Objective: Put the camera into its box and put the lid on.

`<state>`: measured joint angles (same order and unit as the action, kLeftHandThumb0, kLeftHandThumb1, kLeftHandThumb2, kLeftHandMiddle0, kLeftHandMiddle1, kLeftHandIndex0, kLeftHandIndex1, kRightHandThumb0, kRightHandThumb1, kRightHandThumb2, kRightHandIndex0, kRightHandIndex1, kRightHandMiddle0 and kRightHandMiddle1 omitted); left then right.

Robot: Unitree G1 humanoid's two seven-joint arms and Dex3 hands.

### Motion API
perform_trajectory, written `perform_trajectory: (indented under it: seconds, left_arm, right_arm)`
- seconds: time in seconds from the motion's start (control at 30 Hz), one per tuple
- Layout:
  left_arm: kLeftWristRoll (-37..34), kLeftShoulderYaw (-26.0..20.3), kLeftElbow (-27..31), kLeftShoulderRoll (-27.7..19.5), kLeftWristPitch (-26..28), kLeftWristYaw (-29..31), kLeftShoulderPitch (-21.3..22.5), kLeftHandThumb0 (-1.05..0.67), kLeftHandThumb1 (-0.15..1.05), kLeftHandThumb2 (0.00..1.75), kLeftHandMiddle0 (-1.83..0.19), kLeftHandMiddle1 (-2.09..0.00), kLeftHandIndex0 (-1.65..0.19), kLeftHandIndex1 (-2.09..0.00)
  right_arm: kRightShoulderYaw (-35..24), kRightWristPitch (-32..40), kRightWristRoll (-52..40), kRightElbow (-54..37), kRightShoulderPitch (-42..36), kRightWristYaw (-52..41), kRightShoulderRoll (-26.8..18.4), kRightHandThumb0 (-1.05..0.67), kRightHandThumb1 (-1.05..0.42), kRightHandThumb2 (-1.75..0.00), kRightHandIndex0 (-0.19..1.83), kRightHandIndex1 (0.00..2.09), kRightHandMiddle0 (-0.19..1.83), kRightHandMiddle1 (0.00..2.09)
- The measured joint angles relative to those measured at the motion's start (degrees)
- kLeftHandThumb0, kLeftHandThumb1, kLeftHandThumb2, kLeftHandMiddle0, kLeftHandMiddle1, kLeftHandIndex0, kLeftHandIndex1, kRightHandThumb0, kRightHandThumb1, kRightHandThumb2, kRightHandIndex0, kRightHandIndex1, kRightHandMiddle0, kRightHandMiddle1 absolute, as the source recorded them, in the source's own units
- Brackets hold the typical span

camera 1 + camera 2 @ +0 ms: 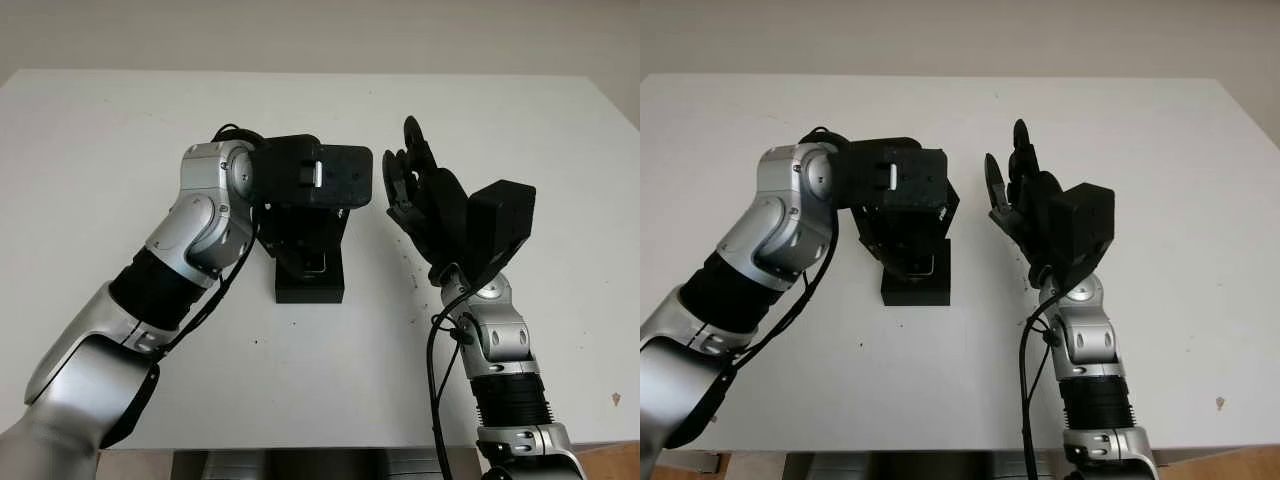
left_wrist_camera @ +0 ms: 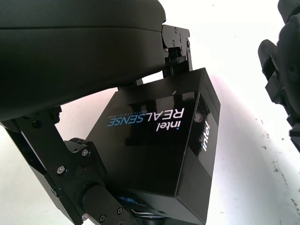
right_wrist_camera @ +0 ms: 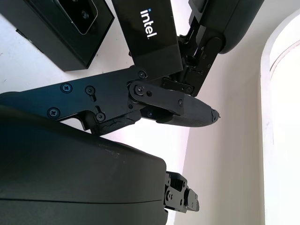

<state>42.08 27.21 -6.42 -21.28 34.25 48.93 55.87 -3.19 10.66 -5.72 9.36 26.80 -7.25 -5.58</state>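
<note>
My left hand (image 1: 310, 180) is shut on the black box lid (image 2: 154, 140), which carries the Intel RealSense print. It holds the lid tilted just above the open black box (image 1: 310, 282), which lies on the white table at the centre. The camera (image 3: 79, 14) lies inside the box, and a silver glint of it (image 1: 316, 265) shows under the lid's edge. My right hand (image 1: 425, 200) is open and raised off the table, right of the lid and apart from it. One of its fingers (image 3: 154, 101) reaches towards the lid's side (image 3: 150, 37).
The white table (image 1: 120, 150) spreads wide on all sides of the box. Its front edge (image 1: 300, 450) runs near my arms. A few small dark specks (image 1: 415, 285) mark the surface right of the box.
</note>
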Motion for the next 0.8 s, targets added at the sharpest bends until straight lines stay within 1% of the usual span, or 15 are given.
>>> perform_trajectory:
  seconds: [0.1, 0.17, 0.23, 0.3, 0.33, 0.37, 0.43, 0.47, 0.5, 0.53, 0.57, 0.63, 0.67, 0.77, 0.8]
  left_arm:
    - [0.7, 0.7, 0.0, -0.1, 2.4, 0.9, 0.0, -0.25, 1.05, 0.31, -0.37, -1.86, -0.11, -1.72]
    - [2.0, 2.5, -0.2, -1.0, 2.7, 3.5, 0.3, -0.25, 1.05, 0.32, -0.62, -2.04, 0.04, -1.57]
    - [2.9, 3.6, -0.6, -1.4, 4.4, 5.6, 0.4, -0.22, 1.05, 0.3, -0.77, -2.08, 0.16, -0.54]
    - [3.9, 3.9, -0.7, -1.4, 7.4, 7.0, 0.6, -0.21, 1.05, 0.3, -0.75, -2.09, 0.18, -0.17]
    - [4.2, 4.0, -0.7, -1.4, 8.8, 7.8, 0.7, -0.21, 1.05, 0.3, -0.75, -2.09, -0.03, -0.77]
    - [4.4, 4.0, -0.7, -1.4, 10.0, 8.5, 0.9, -0.2, 1.05, 0.3, -0.76, -2.09, -0.01, -1.31]
    - [4.7, 4.0, -0.6, -1.4, 11.9, 9.5, 1.0, -0.19, 1.05, 0.3, -0.68, -2.09, 0.14, -0.99]
    - [4.9, 4.1, -0.4, -1.5, 12.3, 9.9, 1.0, -0.2, 1.05, 0.31, -0.63, -2.09, 0.17, -1.16]
    - [5.2, 4.4, -0.1, -1.6, 12.5, 10.3, 1.0, -0.2, 1.05, 0.32, -0.62, -2.09, 0.18, -1.18]
    - [5.7, 4.9, 0.2, -1.9, 12.4, 10.7, 1.0, -0.19, 1.05, 0.33, -0.63, -2.09, 0.17, -1.52]
    - [6.2, 5.3, 0.3, -2.0, 12.4, 10.9, 1.0, -0.17, 1.05, 0.34, -0.65, -2.09, 0.18, -1.6]
    - [6.4, 5.6, 0.3, -2.3, 12.5, 11.5, 1.0, -0.16, 1.05, 0.35, -0.65, -2.09, 0.19, -1.43]
    - [6.4, 5.6, 0.4, -2.3, 12.5, 11.6, 1.0, -0.18, 1.05, 0.35, -0.63, -2.09, 0.17, -1.54]
    - [6.4, 5.6, 0.6, -2.4, 12.9, 11.7, 1.0, -0.2, 1.05, 0.33, -0.6, -2.09, 0.19, -1.38]
    - [6.4, 5.6, 0.6, -2.4, 13.0, 11.7, 1.0, -0.2, 1.05, 0.33, -0.65, -2.09, 0.17, -1.45]
  right_arm:
    - [0.0, -0.8, 0.0, 0.8, 0.3, 0.0, 0.0, -0.58, -1.05, -0.59, -0.19, 0.0, -0.19, 0.0]
    - [0.0, -1.7, 0.0, 1.5, 0.7, -0.1, 0.0, -0.57, -1.05, -0.59, -0.19, 0.0, -0.19, 0.0]
    - [-0.1, -2.3, -0.2, 2.1, 1.0, -0.2, 0.1, -0.57, -1.05, -0.59, -0.19, 0.0, -0.19, 0.0]
    - [-0.3, -2.6, -0.5, 2.5, 1.1, -0.3, 0.4, -0.57, -1.05, -0.59, -0.19, 0.0, -0.19, 0.0]
    - [-0.4, -2.7, -0.6, 2.7, 1.1, -0.4, 0.5, -0.57, -1.05, -0.59, -0.19, 0.0, -0.19, 0.0]
    - [-0.4, -2.7, -0.7, 2.8, 1.2, -0.4, 0.6, -0.57, -1.05, -0.59, -0.19, 0.0, -0.19, 0.0]
    - [-0.4, -2.7, -0.9, 3.3, 1.6, -0.4, 0.9, -0.56, -1.05, -0.59, -0.19, 0.0, -0.19, 0.0]
    - [-0.5, -2.7, -1.1, 3.4, 1.9, -0.4, 1.0, -0.56, -1.05, -0.59, -0.19, 0.0, -0.19, 0.0]
    - [-0.5, -2.8, -1.3, 3.6, 2.1, -0.4, 1.2, -0.56, -1.05, -0.6, -0.19, 0.0, -0.19, 0.0]
    - [-0.6, -3.1, -1.4, 3.7, 2.3, -0.4, 1.2, -0.56, -1.05, -0.6, -0.19, 0.0, -0.19, 0.0]
    - [-0.6, -3.4, -1.4, 3.9, 2.5, -0.5, 1.2, -0.57, -1.05, -0.59, -0.19, 0.0, -0.19, 0.0]
    - [-0.6, -3.6, -1.4, 4.3, 2.9, -0.5, 1.2, -0.57, -1.05, -0.59, -0.19, 0.0, -0.19, 0.0]
    - [-0.6, -3.8, -1.3, 4.6, 3.0, -0.5, 1.2, -0.57, -1.05, -0.59, -0.19, 0.0, -0.19, 0.0]
    - [-0.6, -4.2, -1.3, 5.5, 3.2, -0.4, 1.2, -0.58, -1.05, -0.59, -0.19, 0.0, -0.19, 0.0]
    - [-0.6, -4.4, -1.3, 5.8, 3.2, -0.4, 1.2, -0.58, -1.05, -0.59, -0.19, 0.0, -0.19, 0.0]
